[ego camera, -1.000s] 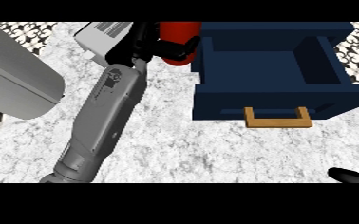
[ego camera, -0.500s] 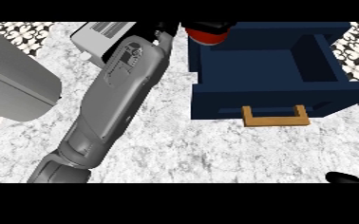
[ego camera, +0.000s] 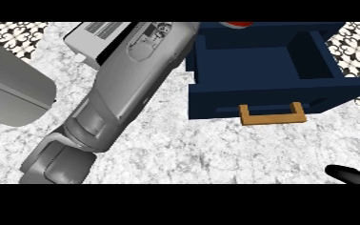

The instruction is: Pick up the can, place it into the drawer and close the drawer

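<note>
The open dark blue drawer (ego camera: 211, 93) sits at the upper right, its wooden handle (ego camera: 273, 114) facing me. Only a red sliver of the can (ego camera: 235, 24) shows at the top edge, over the drawer's back wall. My left forearm (ego camera: 134, 81) runs diagonally from the lower left to the top edge beside the drawer's left wall; the left hand itself is cut off above the view. A small black part of my right hand (ego camera: 343, 173) shows at the lower right corner, well in front of the drawer.
A white and grey appliance (ego camera: 95, 38) stands at the top left, partly behind the forearm. A grey rounded object (ego camera: 21, 93) lies at the left edge. The marble counter (ego camera: 211, 152) stretches in front of the drawer.
My left arm has swung right and farther away, carrying the can from left of the drawer to over its back wall. The hand has left the view at the top.
</note>
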You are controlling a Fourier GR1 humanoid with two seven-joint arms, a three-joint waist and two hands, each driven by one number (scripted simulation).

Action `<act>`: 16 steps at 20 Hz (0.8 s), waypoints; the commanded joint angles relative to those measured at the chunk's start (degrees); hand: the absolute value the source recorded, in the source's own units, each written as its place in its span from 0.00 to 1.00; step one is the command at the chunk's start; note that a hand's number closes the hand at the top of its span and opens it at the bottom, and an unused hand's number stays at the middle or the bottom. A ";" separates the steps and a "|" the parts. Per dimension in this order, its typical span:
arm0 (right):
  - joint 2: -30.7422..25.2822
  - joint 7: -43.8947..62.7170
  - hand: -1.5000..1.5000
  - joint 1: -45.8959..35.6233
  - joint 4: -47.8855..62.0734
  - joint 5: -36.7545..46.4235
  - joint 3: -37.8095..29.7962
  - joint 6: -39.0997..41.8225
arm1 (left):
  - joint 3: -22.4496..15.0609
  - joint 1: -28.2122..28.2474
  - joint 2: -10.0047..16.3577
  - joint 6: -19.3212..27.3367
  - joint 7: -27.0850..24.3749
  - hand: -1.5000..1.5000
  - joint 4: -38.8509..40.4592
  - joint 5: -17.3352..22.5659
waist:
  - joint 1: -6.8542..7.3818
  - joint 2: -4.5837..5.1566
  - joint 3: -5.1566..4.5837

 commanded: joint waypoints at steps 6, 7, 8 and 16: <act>-2.31 0.32 0.00 -5.51 5.18 -1.91 -1.28 -0.03 | -5.67 -10.22 0.00 3.98 0.00 1.00 10.76 6.69 | -1.94 0.57 0.11; -2.56 0.23 0.00 -3.26 3.25 -2.75 -2.37 0.76 | -5.42 -8.17 0.00 2.59 -3.43 1.00 12.17 6.74 | -1.96 0.53 0.09; -1.71 1.71 0.00 -4.17 1.26 -0.06 1.21 0.02 | -5.74 -7.13 0.00 2.71 -5.13 1.00 13.13 7.64 | -2.42 0.78 0.07; -0.24 0.34 0.00 -2.77 1.00 0.19 2.87 0.52 | -9.75 -10.62 0.00 11.19 -5.18 0.00 16.90 10.02 | -3.73 0.93 0.15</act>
